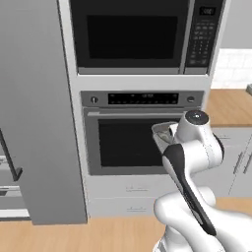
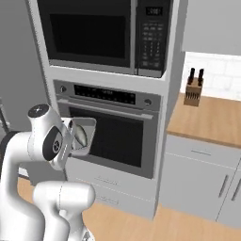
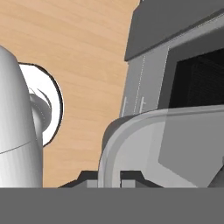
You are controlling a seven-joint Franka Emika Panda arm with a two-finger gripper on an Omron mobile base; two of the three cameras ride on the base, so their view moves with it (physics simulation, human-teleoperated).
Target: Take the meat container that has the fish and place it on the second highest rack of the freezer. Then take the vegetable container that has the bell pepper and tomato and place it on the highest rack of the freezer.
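my claw [image 3: 109, 177] is clenched on the rim of a shallow grey tray [image 3: 166, 148], and the tray reaches off to the right of my fingertips in the hand view, so it does not run straight up along the line of the hand. no red pieces show on it, so i judge it to be the meat container, though its contents cannot be made out. in the left base view the tray [image 1: 165, 135] hangs in front of the black-glass oven [image 1: 130, 142], carried off the floor and tilted on edge. the freezer [image 1: 34, 113] stands to the left of the oven, its grey side panel facing me and a dark bar handle [image 1: 11, 157] at its front edge. the coming move therefore turns on one relation: the target shelf lies to the left of the held tray, around that side panel.
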